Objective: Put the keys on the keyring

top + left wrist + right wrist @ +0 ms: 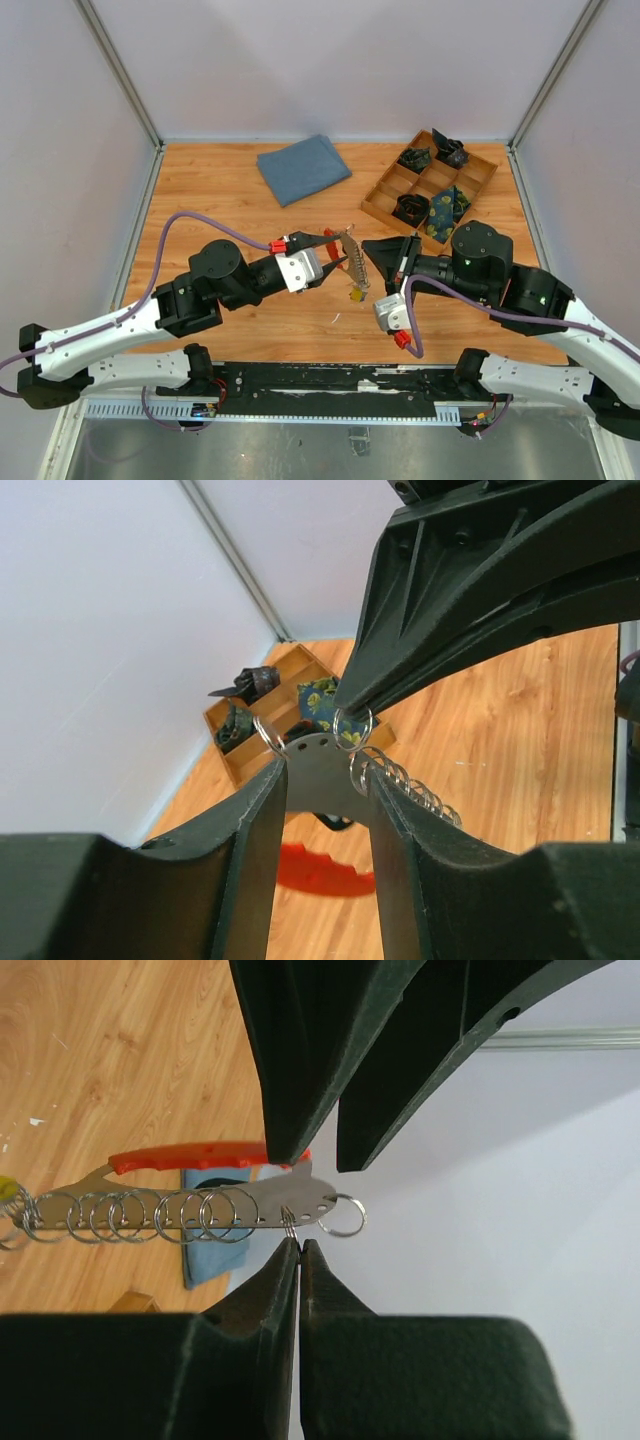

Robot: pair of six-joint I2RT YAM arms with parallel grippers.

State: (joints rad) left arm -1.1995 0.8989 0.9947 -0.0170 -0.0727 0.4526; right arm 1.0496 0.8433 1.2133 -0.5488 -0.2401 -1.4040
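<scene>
My left gripper (342, 252) (325, 765) is part open across the width of a flat silver-grey metal plate (318, 772) (290, 1200), held above the table. The plate has a row of holes and carries several split rings (130, 1217). A red curved handle (205, 1156) (320, 870) runs along the plate's far edge. My right gripper (300, 1243) (366, 246) is shut, its tips pinching a small ring (289, 1222) that hangs from a hole near the plate's end. Another ring (343, 1216) hangs at the very end. Of the keys, only a yellow end (355, 293) shows at the strip's lower end.
A wooden divided tray (385, 190) with dark patterned items stands at the back right. A folded blue cloth (303, 168) lies at the back centre. Pale walls close in the table on three sides.
</scene>
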